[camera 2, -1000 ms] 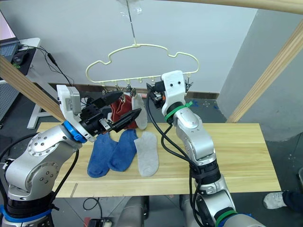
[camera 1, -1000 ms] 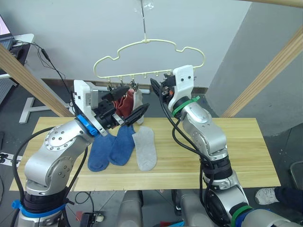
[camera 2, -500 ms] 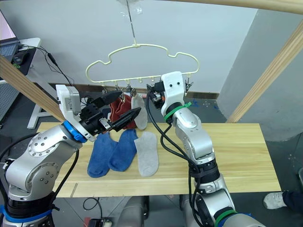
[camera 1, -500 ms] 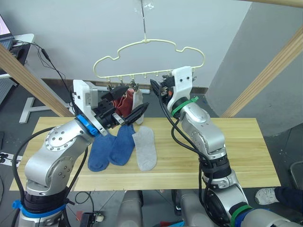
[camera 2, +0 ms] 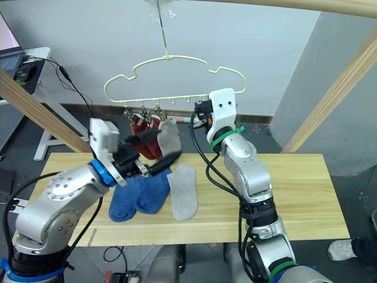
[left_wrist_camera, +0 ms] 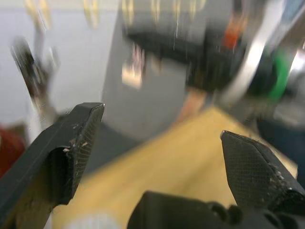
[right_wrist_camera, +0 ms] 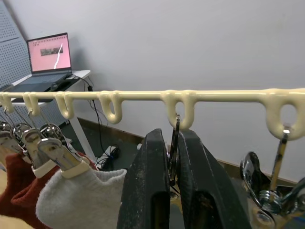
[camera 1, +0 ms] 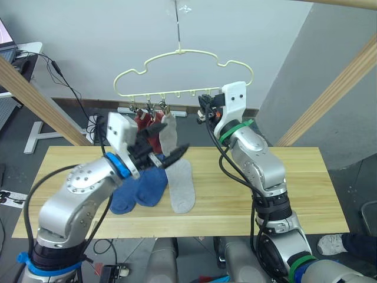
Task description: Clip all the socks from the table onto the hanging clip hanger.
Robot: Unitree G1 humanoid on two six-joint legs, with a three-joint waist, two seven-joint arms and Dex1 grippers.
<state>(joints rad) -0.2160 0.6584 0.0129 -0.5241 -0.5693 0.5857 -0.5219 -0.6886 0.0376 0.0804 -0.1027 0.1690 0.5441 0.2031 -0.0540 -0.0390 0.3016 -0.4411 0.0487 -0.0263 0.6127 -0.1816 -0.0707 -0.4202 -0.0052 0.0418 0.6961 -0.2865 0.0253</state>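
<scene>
Right gripper pinched on a hanger clip, left gripper open and empty.

Hanger (camera 1: 182, 73) hangs upper center; two red socks (camera 1: 147, 127) and one grey sock (camera 1: 169, 132) are clipped at its left end. Right gripper (right_wrist_camera: 172, 176), fingers (right_wrist_camera: 148, 191) closed tight on a clip (right_wrist_camera: 174, 143) near the bar's right end. Left gripper (camera 1: 166, 151) is spread wide, holding nothing, center-left just in front of the hung socks. On the table (camera 1: 294, 183): two blue socks (camera 1: 138, 188) overlapping, second grey sock (camera 1: 181, 186) just beside them, lower center.
</scene>
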